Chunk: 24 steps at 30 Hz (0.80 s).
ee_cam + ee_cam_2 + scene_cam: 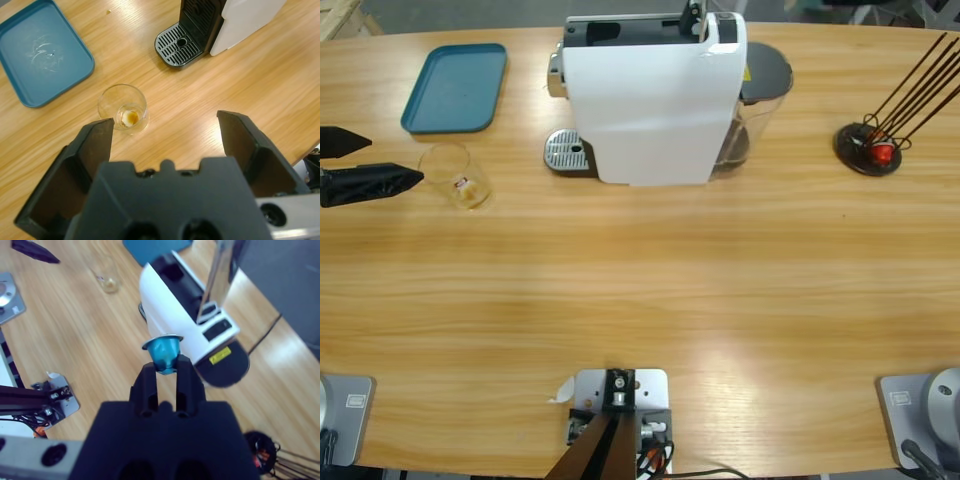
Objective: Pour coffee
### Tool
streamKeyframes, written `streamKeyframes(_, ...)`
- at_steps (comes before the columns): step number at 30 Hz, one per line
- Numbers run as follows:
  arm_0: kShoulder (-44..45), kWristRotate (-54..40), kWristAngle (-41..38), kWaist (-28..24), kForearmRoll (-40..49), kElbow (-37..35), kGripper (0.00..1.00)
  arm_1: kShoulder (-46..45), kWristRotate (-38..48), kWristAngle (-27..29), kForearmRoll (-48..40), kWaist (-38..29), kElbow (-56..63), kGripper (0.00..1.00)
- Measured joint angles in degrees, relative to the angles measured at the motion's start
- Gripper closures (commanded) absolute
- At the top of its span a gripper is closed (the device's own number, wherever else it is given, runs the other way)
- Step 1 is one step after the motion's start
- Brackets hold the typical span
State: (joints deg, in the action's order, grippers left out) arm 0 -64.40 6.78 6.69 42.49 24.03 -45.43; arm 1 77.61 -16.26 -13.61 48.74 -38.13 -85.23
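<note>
A little coffee shows in the left wrist view. A clear glass tumbler (455, 176) (123, 107) with a small red-brown mark stands at the table's left, just ahead of my left gripper (395, 160) (165, 122), which is open with nothing between its jaws. My right gripper (165, 365) is shut on a blue capsule (164, 352) with a silver rim, held above the white machine (650, 100) (175, 300). The machine's lever (219, 275) stands raised. The right gripper does not show in the high view.
A teal tray (455, 86) (42, 52) lies at the back left. The machine's metal drip grate (568, 152) (176, 45) faces left toward the tumbler. A black stand with dark rods (872, 145) sits at the right.
</note>
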Motion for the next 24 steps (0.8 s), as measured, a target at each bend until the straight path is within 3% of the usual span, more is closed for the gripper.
streamKeyframes(11,0.00,0.00,-0.28,0.03,-0.01,0.04,0.101,13.10,-4.68,-1.17,2.78,-6.67,-12.93,1.000)
streamKeyframes(24,0.00,0.00,-0.28,0.69,-0.02,0.04,0.101,27.17,-9.62,-1.20,9.58,-8.51,-27.74,1.000)
